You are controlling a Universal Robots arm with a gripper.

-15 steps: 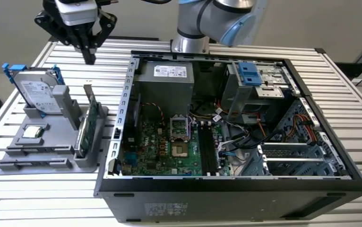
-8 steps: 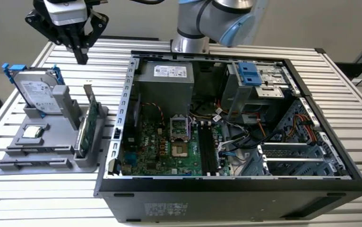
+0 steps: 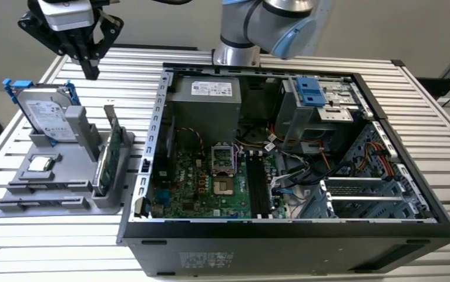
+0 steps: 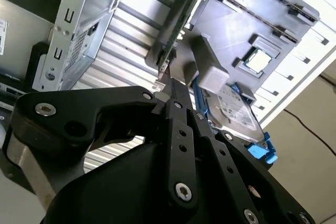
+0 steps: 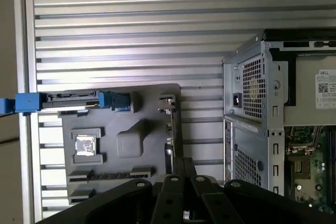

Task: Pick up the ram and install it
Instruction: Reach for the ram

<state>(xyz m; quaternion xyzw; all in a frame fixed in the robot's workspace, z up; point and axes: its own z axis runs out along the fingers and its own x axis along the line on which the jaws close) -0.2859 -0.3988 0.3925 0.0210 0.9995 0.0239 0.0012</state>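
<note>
Raised well above the worktop (image 3: 53,247), the gripper (image 3: 91,73) hung with its fingers (image 4: 176,124) pointing straight down and drawn together into one dark bar. In both wrist views the pads met with no gap, and I could make out nothing pinched between them.

By my reading the job stood at the approach, with the pick not yet made. The ram (image 3: 105,171), as best I could judge, was the low dark stick held between paired clips at the front of the grey holder (image 3: 103,204). It sat below the gripper and out past its fingertips, well apart from the taller green card (image 3: 116,138) with the metal bracket. The two stood with a clear gap between them.

The stick's long axis lay level with the worktop, one end toward the computer case and the other away from it, square to the near wall of the case (image 3: 288,232). Its thin faces looked out to either side.

A grasp from there would call for parted fingers lined up across those thin faces and a straight descent onto the top edge, clear of the green card. The long black slots (image 3: 255,185) sat off to the far side of that wall from the gripper.
</note>
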